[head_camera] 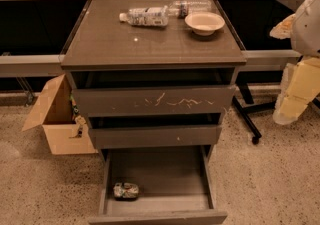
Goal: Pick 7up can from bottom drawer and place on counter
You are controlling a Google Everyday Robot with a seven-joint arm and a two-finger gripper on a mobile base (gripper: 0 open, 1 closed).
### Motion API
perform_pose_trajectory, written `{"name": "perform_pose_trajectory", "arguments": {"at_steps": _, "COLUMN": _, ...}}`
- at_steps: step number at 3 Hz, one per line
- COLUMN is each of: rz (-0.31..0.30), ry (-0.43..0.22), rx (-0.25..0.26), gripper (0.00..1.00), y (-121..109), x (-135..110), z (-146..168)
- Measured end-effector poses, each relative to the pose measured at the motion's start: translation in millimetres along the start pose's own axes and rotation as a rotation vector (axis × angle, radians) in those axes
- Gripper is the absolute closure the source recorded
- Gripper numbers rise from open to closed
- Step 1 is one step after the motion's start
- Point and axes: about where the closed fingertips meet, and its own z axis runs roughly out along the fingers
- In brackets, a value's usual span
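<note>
The 7up can point(126, 190), dented and silvery with green marks, lies on its side in the front left of the open bottom drawer point(160, 174). The counter point(150, 39) is the glossy dark top of the cabinet above it. My gripper point(297, 91) shows as a pale yellowish shape at the far right edge, about level with the upper drawers. It is to the right of the cabinet, far from the can and holding nothing that I can see.
Two clear plastic bottles point(145, 16) lie on the back of the counter beside a white bowl point(204, 22). The scratched drawer front point(155, 101) juts out slightly. An open cardboard box point(57, 119) stands on the floor at left. A black stand leg point(247, 119) is at right.
</note>
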Motion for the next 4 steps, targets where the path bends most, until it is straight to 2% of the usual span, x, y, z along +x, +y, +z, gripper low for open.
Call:
{"name": "perform_pose_trajectory", "arguments": {"at_steps": 1, "rz": 0.002, "ry": -0.007, "rx": -0.002, "gripper": 0.0, "y": 0.2, "x": -0.8, "z": 0.4}}
{"name": "perform_pose_trajectory", "arguments": {"at_steps": 2, "rz": 0.005, "ry": -0.046, "rx": -0.024, "gripper": 0.0, "y": 2.2, "x": -5.6, "z": 10.3}}
{"name": "perform_pose_trajectory", "arguments": {"at_steps": 3, "rz": -0.011, "ry": -0.151, "rx": -0.122, "gripper": 0.0, "y": 15.8, "x": -30.9, "z": 54.4}}
{"name": "perform_pose_trajectory", "arguments": {"at_steps": 4, "rz": -0.024, "ry": -0.261, "rx": -0.198, "gripper": 0.0, "y": 34.1, "x": -56.0, "z": 96.0}}
